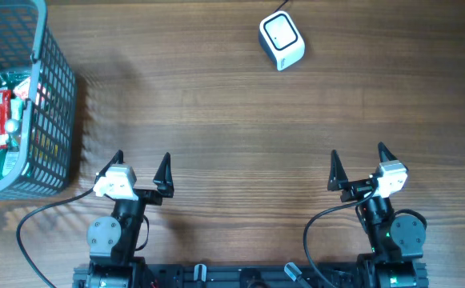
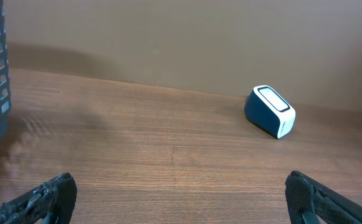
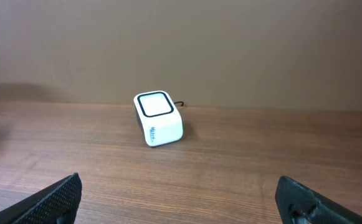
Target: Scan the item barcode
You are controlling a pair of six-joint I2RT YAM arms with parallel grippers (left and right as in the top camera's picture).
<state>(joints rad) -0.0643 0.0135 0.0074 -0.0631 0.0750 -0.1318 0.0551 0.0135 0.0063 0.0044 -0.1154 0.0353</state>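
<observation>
Left gripper (image 1: 142, 156): claw spread wide with nothing between the fingers; it hangs over bare table (image 1: 216, 120), well short of the scanner (image 1: 281, 40) and off to the scanner's left as seen from above.
Right gripper (image 1: 358, 152): claw likewise wide apart and holding nothing; it sits well short of the scanner and slightly to its right, so the scanner lies ahead of the gap between the two arms.
Scanner: small white box with a dark-rimmed square window on top, standing alone on the wood at the far side of the table. Nothing touches it except its cable.
Cable (image 1: 282, 6): thin dark lead running from the back of the scanner off the far edge of the overhead view.
Basket (image 1: 56, 88): grey-blue mesh shopping basket, well apart from the scanner on the far left, partly cut off by the frame; its handle lies across the top.
Basket contents: packets (image 1: 4, 112) in green, red and white wrapping, piled together inside. How many there are, and what they are, cannot be told through the mesh, and no barcode can be made out.
Item to scan: inside the basket, away from the scanner and untouched by either claw.
Table: brown wood grain, bare between the scanner and both claws.
</observation>
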